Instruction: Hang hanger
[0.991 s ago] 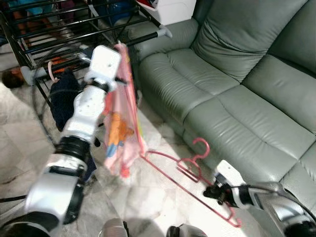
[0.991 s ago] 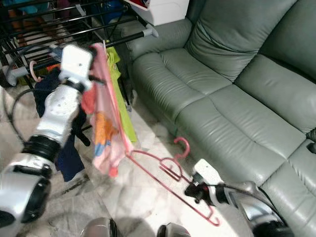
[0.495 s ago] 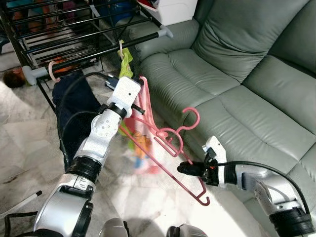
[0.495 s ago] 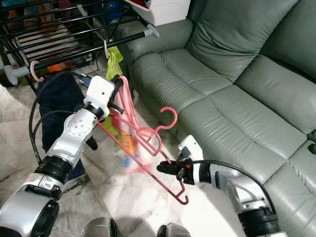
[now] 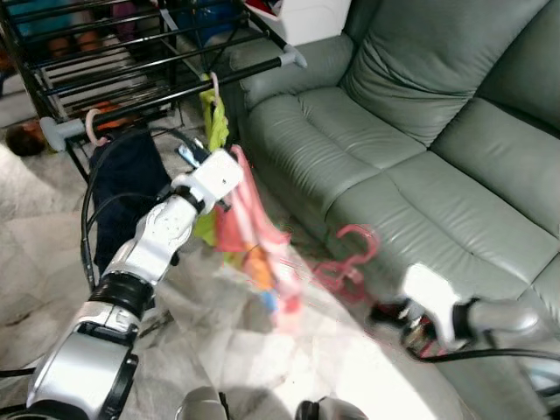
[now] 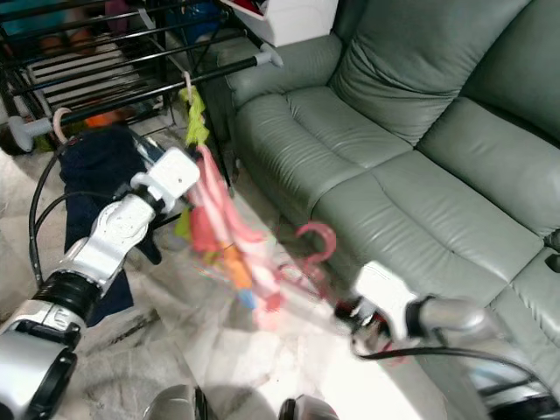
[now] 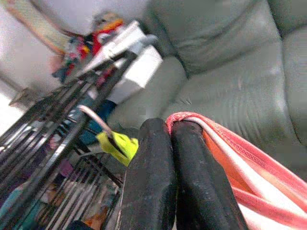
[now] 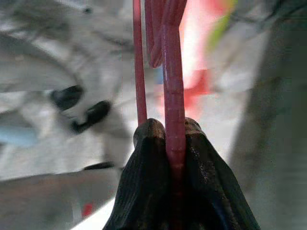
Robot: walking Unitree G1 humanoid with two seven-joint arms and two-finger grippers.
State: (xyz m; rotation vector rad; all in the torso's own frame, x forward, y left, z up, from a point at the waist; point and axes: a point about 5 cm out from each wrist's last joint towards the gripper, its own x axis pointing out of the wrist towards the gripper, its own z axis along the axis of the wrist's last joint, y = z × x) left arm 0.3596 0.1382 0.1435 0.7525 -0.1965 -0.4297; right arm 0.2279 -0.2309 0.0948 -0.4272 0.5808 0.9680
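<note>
The thin pink plastic hanger (image 8: 173,91) is pinched between the right gripper (image 8: 165,136)'s black fingers, its bars running straight out from the jaws, low in front of the grey-green leather sofa (image 5: 420,131). The left gripper (image 7: 171,139)'s jaws are pressed together on the pink and orange garment (image 5: 254,232), which hangs below them. Beyond stands the black metal drying rack (image 5: 114,70), a yellow-green cloth (image 7: 117,143) on its rail.
</note>
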